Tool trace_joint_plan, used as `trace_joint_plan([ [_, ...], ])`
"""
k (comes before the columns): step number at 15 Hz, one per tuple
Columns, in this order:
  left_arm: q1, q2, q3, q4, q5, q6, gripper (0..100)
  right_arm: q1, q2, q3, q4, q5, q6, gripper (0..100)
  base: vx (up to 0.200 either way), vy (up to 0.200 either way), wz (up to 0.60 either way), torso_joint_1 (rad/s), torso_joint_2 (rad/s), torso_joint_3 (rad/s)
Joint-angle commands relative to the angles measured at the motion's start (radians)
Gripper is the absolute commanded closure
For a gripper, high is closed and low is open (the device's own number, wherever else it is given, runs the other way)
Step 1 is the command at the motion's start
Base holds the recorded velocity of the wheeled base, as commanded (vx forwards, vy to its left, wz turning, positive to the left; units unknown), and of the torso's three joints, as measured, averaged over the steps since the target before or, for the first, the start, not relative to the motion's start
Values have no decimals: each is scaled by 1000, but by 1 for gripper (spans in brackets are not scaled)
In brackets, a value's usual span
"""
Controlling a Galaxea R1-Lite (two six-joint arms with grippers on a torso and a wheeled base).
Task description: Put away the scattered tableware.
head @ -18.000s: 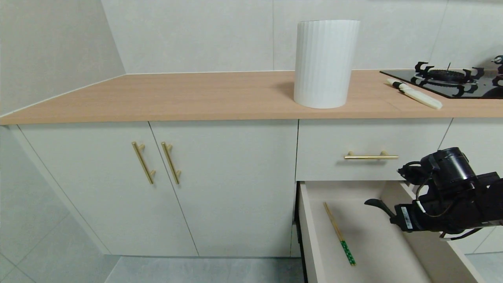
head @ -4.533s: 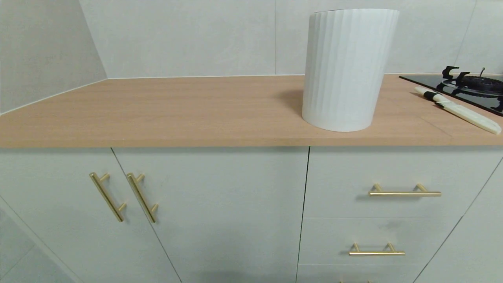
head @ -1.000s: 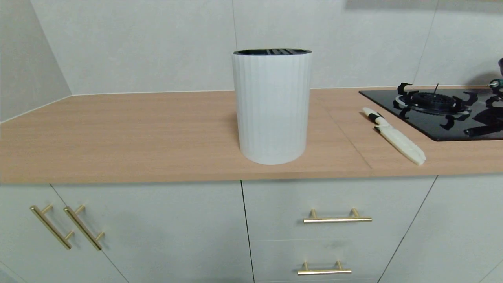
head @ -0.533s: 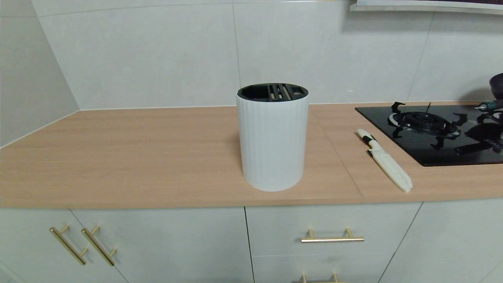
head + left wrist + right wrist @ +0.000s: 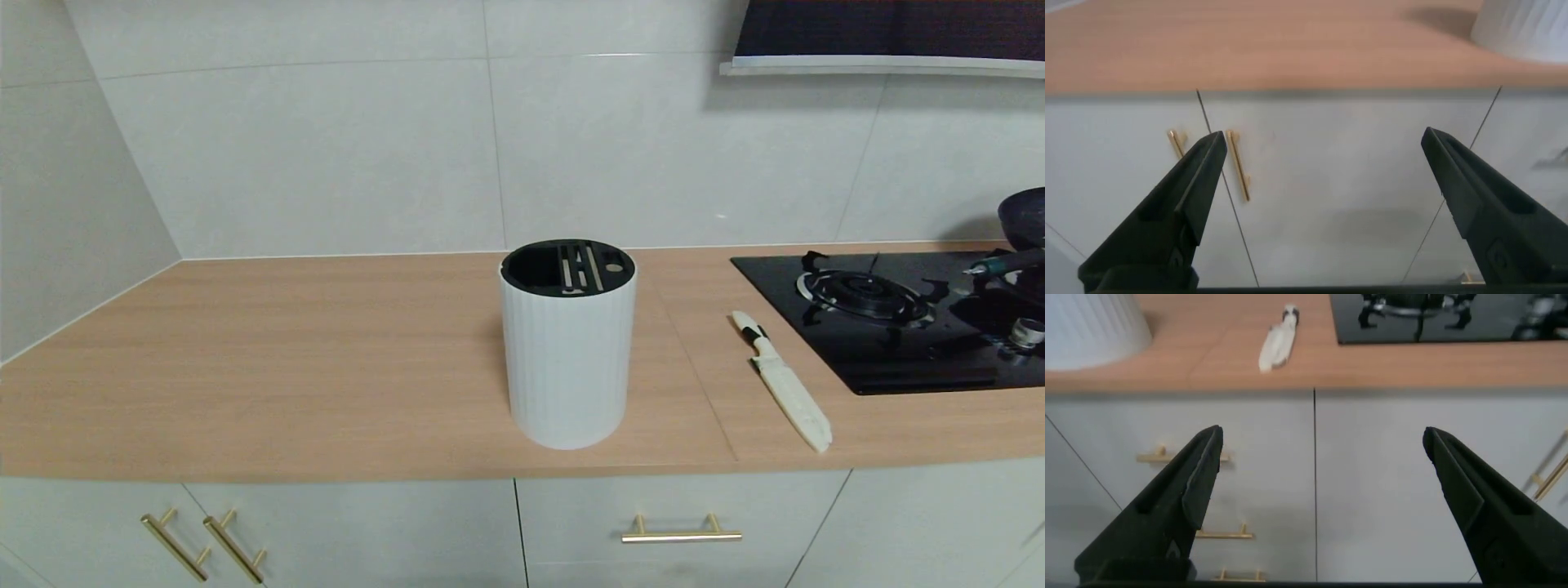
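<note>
Head camera has been raised; things are not shifted. Cream-bladed knife with black-banded handle is laid near the wooden countertop's front edge, near the white ribbed cylindrical holder. Left gripper and right gripper are held spread wide, empty. The handle should be pinched crosswise and the blade dropped straight into a slot. Slots are given by the head view, jaw spread by the wrist views.

The wooden desk carries a white ribbed holder with a black slotted top, standing upright near the front edge. To the holder's right and apart from it, a pale knife lies flat, its tip toward the front edge, beside the black gas hob set into the desk.
</note>
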Motion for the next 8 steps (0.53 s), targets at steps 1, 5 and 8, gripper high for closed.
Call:
trace_joint_plan([
  [1, 0, 0, -1, 0, 0, 0, 0, 0, 1, 0, 0, 1, 0, 0, 0, 0, 0, 217, -510, -295],
  [5, 0, 0, 0, 0, 0, 0, 0, 0, 2, 0, 0, 1, 0, 0, 0, 0, 0, 239, -532, -303],
  [8, 0, 0, 0, 0, 0, 0, 0, 0, 1, 0, 0, 1, 0, 0, 0, 0, 0, 263, -567, -310],
])
